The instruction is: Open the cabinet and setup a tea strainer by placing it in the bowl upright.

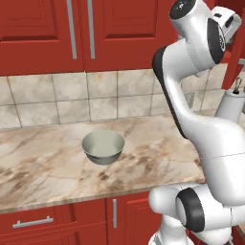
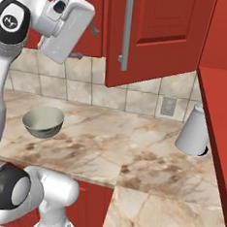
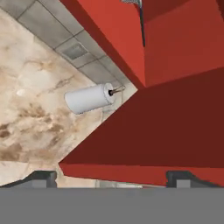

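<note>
The cabinet [image 2: 156,36] is standing open, its door swung out over the bench [image 2: 145,162] with the silver bar handle [image 2: 125,29] facing the room. The claw [image 3: 112,177] is hovering empty beside the door's lower edge, its two fingertips [image 3: 41,178] spread wide apart and gripping nothing. The bowl [image 1: 103,147] is sitting upright on the bench, well apart from the cabinet door and to its left in the right base view; its inside is showing nothing but bare metal. A thin dark handle [image 3: 142,26] is hanging inside the cabinet, likely the tea strainer's, though the basket is barely showing. A white cylindrical container [image 2: 194,130] is standing on the bench below the cabinet, near the wall.
</note>
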